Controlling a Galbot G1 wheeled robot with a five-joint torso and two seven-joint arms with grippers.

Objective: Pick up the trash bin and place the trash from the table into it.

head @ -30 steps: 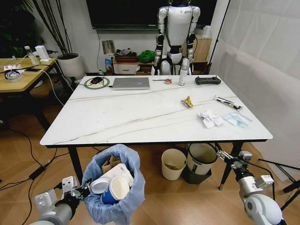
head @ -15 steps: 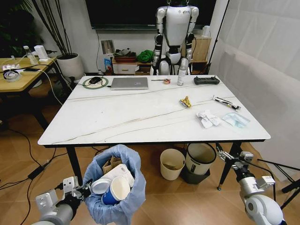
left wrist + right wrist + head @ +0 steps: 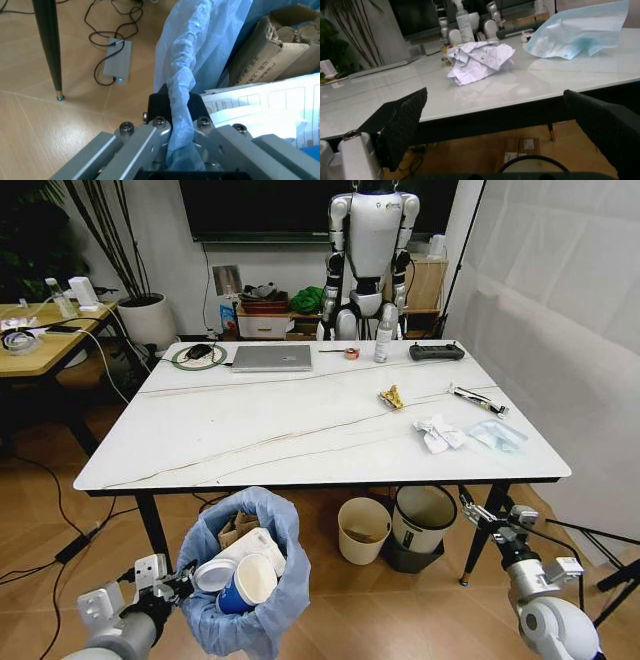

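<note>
The trash bin (image 3: pixel 245 575) itself is basically hidden, all that shows is the light-blue bag billowing over the rim, and its bottom is cut off by the lower edge of the head view. It sits low in front of the desk (image 3: pixel 250 430), on the robot's left side, mouth facing up and stuffed with a blue paper cup (image 3: pixel 245 583), white cups and torn brown cardboard (image 3: pixel 238 530). The left gripper (image 3: pixel 178 585) has its jaws clamped down on a bunched fold of the bag at the rim; the left wrist view shows the plastic (image 3: pixel 182 112) pinched right between them.

The right gripper (image 3: pixel 482 515) hangs low by the desk's near right corner, jaws spread wide with nothing in them. In the right wrist view the desk edge sits between the two fingers (image 3: pixel 400 127).

Still on the desk, right side: a crumpled white wrapper (image 3: pixel 438 432), a pale blue mask-looking thing (image 3: pixel 497 436) just beside it, a yellow snack wrapper (image 3: pixel 396 397) lying diagonal, and a thin white-and-black strip (image 3: pixel 480 399) that's too small to identify.

Versus a second ago, the whole desk has slid a bit left in the head view, so that's the camera moving. Bin and grippers look the same.
</note>
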